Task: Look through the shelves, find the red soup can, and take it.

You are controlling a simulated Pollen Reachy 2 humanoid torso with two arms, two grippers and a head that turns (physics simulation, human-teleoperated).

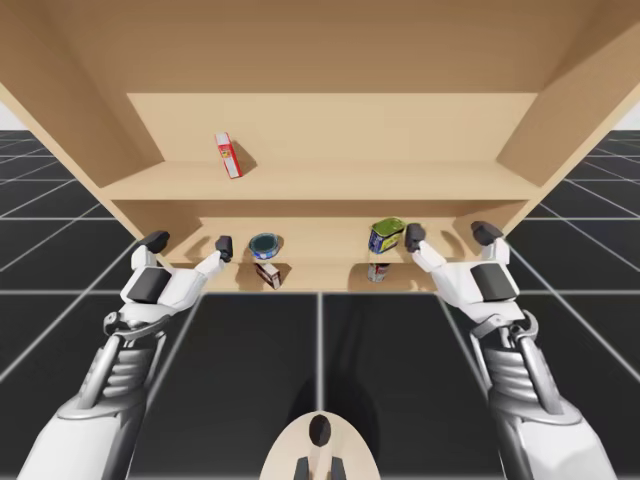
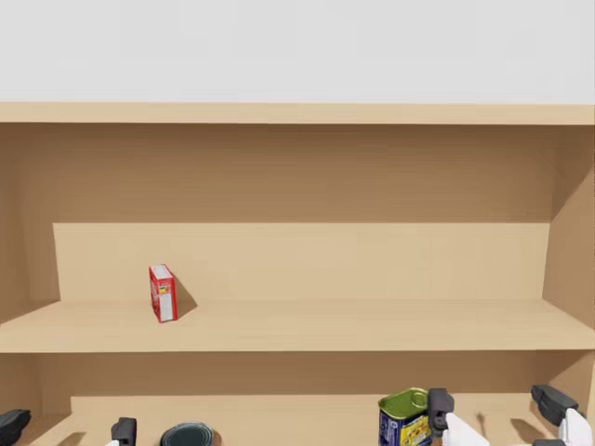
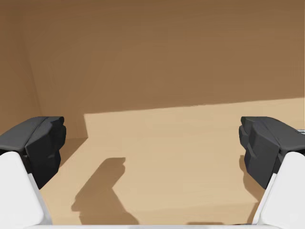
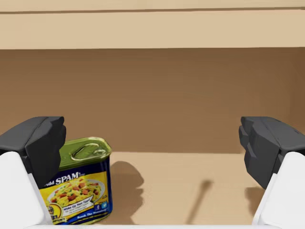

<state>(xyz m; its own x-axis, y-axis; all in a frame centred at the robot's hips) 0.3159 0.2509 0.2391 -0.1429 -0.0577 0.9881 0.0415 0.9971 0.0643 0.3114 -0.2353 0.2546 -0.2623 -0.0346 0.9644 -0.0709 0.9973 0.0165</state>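
Right claw [image 1: 451, 235] near SPAM can

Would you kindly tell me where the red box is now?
In the head view the red box stands on the upper shelf, left of centre, roughly above the round dark can one shelf down.
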